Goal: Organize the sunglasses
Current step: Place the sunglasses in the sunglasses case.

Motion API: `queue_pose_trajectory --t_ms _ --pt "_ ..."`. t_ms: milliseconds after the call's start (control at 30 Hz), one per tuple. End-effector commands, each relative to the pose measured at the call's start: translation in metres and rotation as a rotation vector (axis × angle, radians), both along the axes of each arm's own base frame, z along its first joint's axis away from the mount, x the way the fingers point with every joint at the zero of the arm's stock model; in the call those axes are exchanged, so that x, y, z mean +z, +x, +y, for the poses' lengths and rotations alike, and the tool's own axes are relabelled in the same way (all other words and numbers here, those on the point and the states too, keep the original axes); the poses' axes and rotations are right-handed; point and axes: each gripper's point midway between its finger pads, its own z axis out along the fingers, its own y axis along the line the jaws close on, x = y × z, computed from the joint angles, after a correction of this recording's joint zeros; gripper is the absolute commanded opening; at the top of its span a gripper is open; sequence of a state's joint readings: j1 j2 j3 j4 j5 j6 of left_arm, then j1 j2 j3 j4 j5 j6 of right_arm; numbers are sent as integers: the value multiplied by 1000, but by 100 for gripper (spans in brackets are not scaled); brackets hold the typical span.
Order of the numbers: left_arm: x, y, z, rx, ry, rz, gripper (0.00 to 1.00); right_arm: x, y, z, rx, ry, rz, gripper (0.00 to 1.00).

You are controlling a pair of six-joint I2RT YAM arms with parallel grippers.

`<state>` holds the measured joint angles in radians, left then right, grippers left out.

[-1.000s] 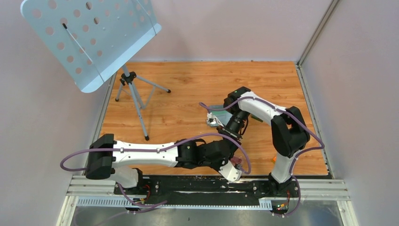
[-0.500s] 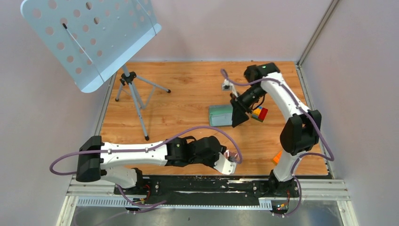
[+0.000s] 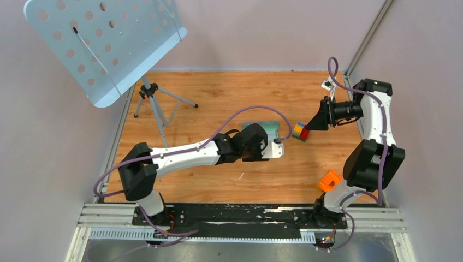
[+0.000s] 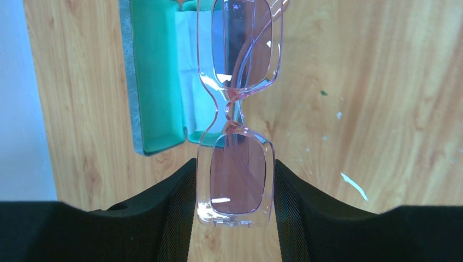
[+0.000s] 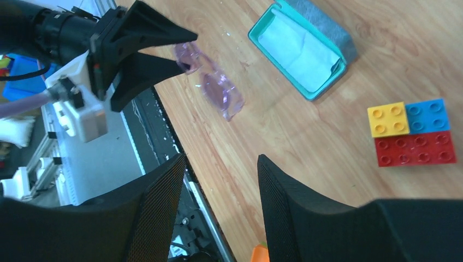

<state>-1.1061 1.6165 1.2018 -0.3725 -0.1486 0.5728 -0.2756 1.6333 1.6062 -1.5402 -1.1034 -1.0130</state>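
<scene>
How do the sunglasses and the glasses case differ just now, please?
The sunglasses are clamped in the left gripper; the glasses case lies on the table. The sunglasses are translucent pink-purple; the case is teal inside. The sunglasses are folded; the case lies open, holding a pale cloth. Both are oblong.

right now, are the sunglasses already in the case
No, the left gripper holds the sunglasses by one lens, clear of the open case.

Bright, even light. Soft faint shadows on tabletop (image 3: pixel 218 98). Small glints on sunglasses (image 4: pixel 235 113) lens. Sunglasses slightly blurred in right wrist view.
</scene>
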Motion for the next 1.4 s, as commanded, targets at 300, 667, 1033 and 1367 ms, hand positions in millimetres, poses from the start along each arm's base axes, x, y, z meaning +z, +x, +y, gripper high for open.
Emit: queue_pose_trajectory --t_ms 300,667,1033,1367 --pt "-35 60 -26 115 -54 94 26 -10 -27 8 4 108 38 55" --pt "-66 82 -26 131 -58 142 25 -18 -27 6 5 115 58 55" --pt "-77 94 -25 126 -37 130 26 -26 -25 8 -1 153 98 55" --pt "-76 104 -26 104 -2 137 28 -28 -27 9 -1 156 107 55"
